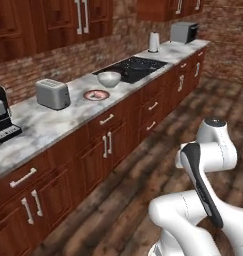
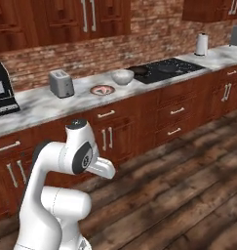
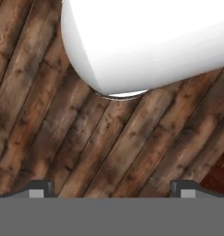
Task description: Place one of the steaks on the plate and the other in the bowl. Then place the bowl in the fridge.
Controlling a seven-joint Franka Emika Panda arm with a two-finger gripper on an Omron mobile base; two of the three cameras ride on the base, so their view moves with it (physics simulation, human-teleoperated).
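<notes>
The gripper hung wide open and empty over the wooden floor, far from the counter, where plate perhaps already held a steak, beside the bowl.

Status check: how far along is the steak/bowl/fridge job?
Done: the plate already seems to carry something pinkish, possibly a steak; too small to be sure. In hand: nothing; the gripper is open, pointing at the floor. Left: bowl still sits on the counter, so it has yet to go in the fridge.
</notes>
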